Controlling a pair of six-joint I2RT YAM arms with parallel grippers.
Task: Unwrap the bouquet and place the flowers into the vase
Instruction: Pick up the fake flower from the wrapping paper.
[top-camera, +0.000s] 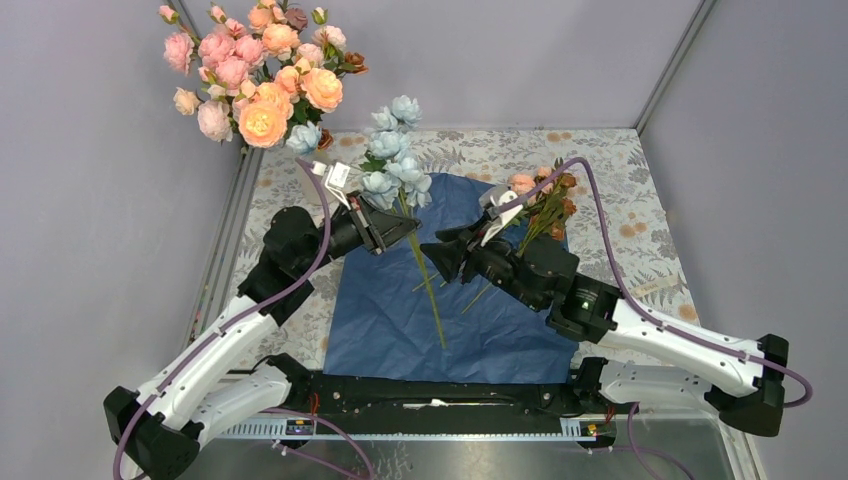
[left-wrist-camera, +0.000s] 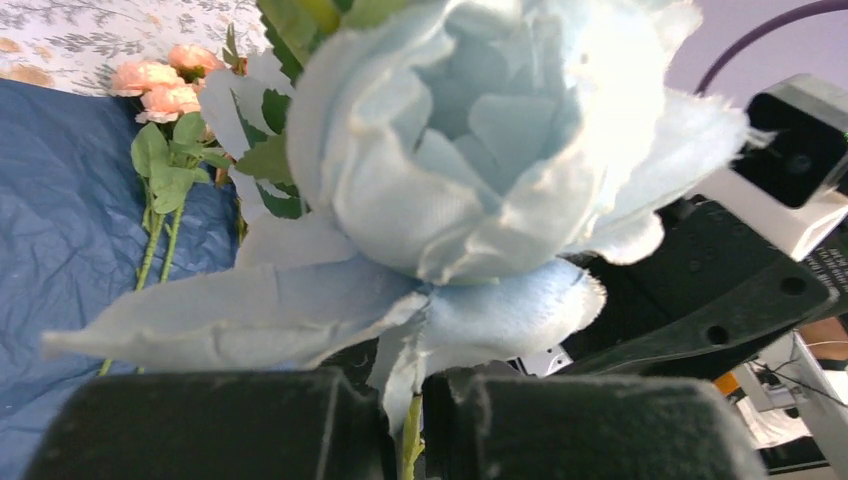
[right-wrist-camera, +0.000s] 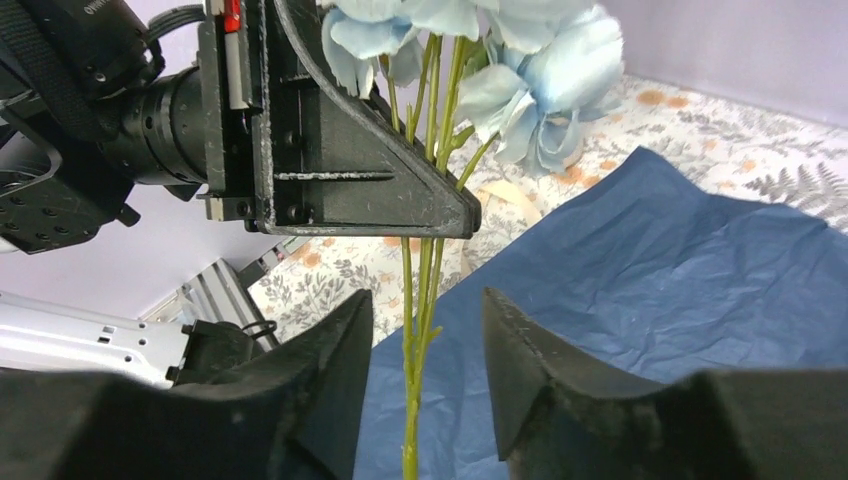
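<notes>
Pale blue flowers (top-camera: 393, 160) pinched by their stems (right-wrist-camera: 424, 275) in the left pincer (top-camera: 408, 226); right pincer (right-wrist-camera: 425, 305) spread around those stems just below it

Left tool (left-wrist-camera: 405, 425) is clamped tight; right tool (right-wrist-camera: 425, 312) faces it, jaws parted.

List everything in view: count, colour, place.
blue flowers: one bunch, pale blue, held above the paper
paper: one sheet, navy, spread flat mid-table
small roses: one bunch, peach and brown, lying on the paper's far right
pink flowers: one big bunch, pink and peach, far left corner
tablecloth: one, cream leaf print, under everything
left gripper: one, black, shut on the blue flowers' stems
right gripper: one, black, open around those stems
</notes>
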